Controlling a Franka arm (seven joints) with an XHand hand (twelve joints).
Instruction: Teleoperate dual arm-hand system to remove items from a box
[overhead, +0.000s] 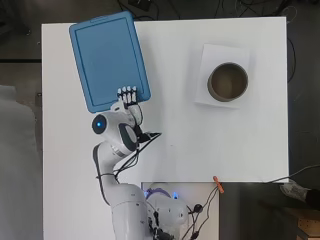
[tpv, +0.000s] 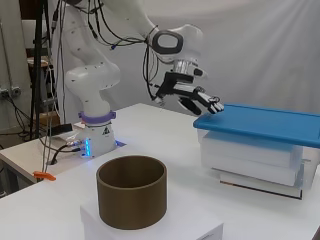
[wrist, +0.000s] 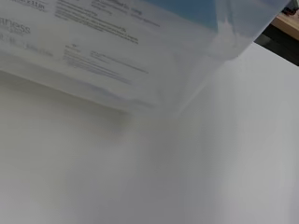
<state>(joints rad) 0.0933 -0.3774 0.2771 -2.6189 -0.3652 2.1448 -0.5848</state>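
Lid removal looks to be the step in hand, judged from how things are lying: the clear plastic box (tpv: 260, 160) is still wearing its blue lid (overhead: 109, 60), so nothing can be coming out of it yet. The box is sitting on the white table (overhead: 175, 145), toward the far left corner in the overhead view and turned at a slight angle. White packages are showing through its clear wall in the side view, stacked inside.

1 white robot arm is reaching from the near edge of the table toward the box. Its black and white hand (tpv: 196, 98) is hovering at the near right corner of the lid, with the fingers (overhead: 127, 94) held out nearly straight and slightly spread, released rather than clenched, and grasping nothing. The fingertips are lying over the lid's edge; whether they are touching it or hanging just above cannot be told.

The next move probably calls for hooking the fingers under the lid's rim at this corner and lifting, or pushing the lid aside.

Well apart on the right, a brown open cylinder (overhead: 227, 81) is standing upright on a white box (overhead: 221, 54).
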